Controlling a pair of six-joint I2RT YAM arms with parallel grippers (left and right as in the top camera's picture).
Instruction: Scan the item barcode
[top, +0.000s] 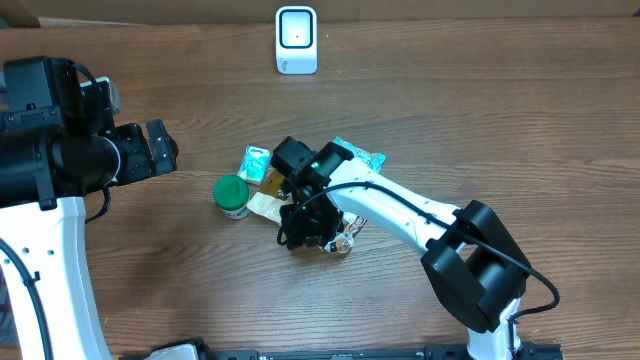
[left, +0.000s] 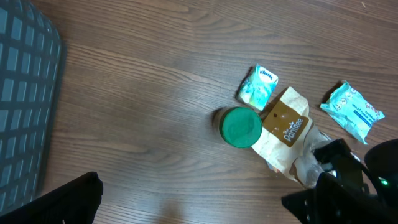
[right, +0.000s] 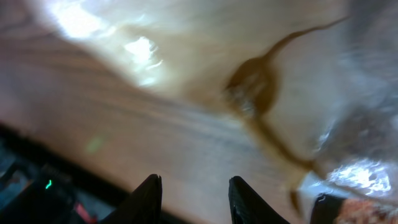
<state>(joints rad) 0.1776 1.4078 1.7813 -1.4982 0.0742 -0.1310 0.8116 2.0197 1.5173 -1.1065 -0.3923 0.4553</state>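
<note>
Wood-grain table (top: 480, 110) fills every view, with a white scanner (top: 296, 40) standing well beyond the green-lidded jar (top: 232, 195), at the far edge. Touching the jar on the side nearer the right arm lies a cream and brown snack bag (left: 285, 123), probably the item to be scanned, with a crinkled clear wrapper (top: 345, 240) just past it. The right gripper (right: 194, 196) is pressed down low over that bag, presumably to pick it up and show its code to the scanner. Its fingertips stand a narrow gap apart, but the close view is smeared and glary, so I cannot tell whether they have caught anything. A small tissue pack (top: 255, 162) lies just behind the jar and a teal packet (top: 362, 156) farther off beyond the bag. The left gripper (top: 163, 150) waits near the jar on its other side, jaws wide and empty, likely to keep out of the way. No barcode is visible, and the arm hides much of the bag from above.
</note>
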